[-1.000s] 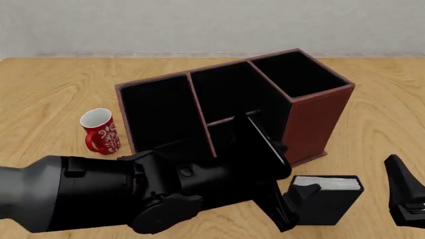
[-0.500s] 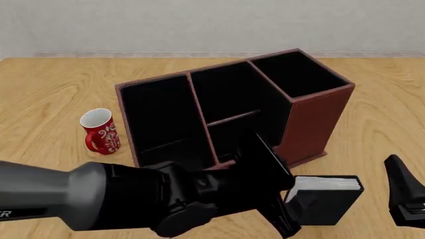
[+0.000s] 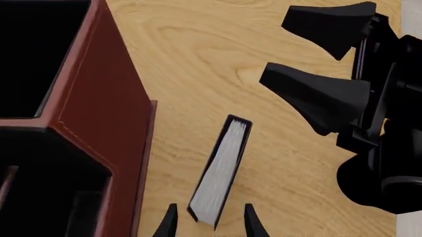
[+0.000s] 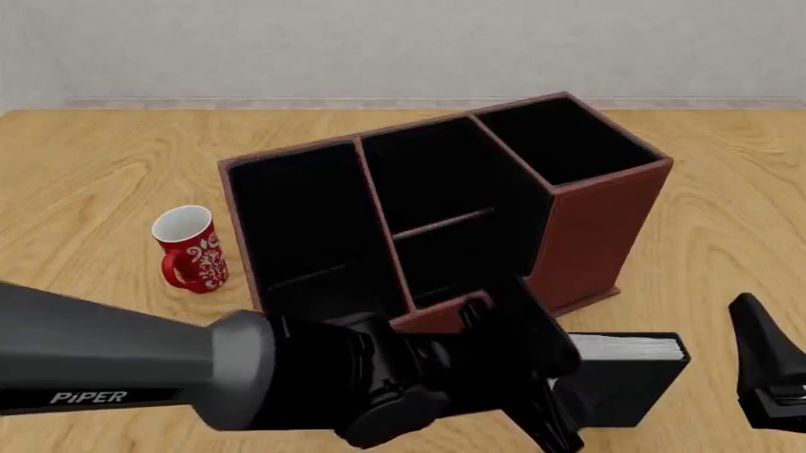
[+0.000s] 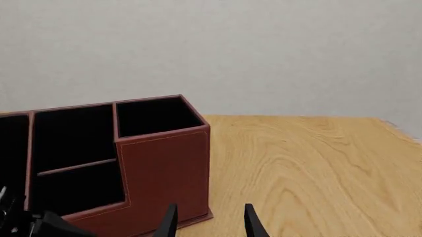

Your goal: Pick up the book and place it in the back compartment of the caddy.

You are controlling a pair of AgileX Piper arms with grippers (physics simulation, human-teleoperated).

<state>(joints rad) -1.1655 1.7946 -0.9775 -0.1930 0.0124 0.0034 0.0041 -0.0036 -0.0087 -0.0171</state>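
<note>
The wooden counter (image 4: 101, 170) carries everything, and the largest thing on it is the maroon caddy (image 4: 605, 226), a stepped box with black lining whose tall square slot stands at its right end in the front view. Its back compartment (image 4: 435, 179), the farther half of the split middle section, is dark inside, so I cannot tell what, if anything, lies in it.

The left arm (image 4: 113, 363) reaches across the near edge of the front view, black in the forearm and wrist alike, and hides the caddy's low front wall. The left gripper (image 3: 207, 222) has its jaws released, one fingertip on either side of the near end of the book; whether they touch its covers cannot be told.

The book (image 4: 626, 373) stands on edge on the counter just in front of the caddy's right end, white page edges up.

The right gripper (image 3: 323, 59) hangs beside the book, apart from it, jaws spread and holding nothing.

The red-and-white mug (image 4: 189, 249) stands upright left of the caddy.
</note>
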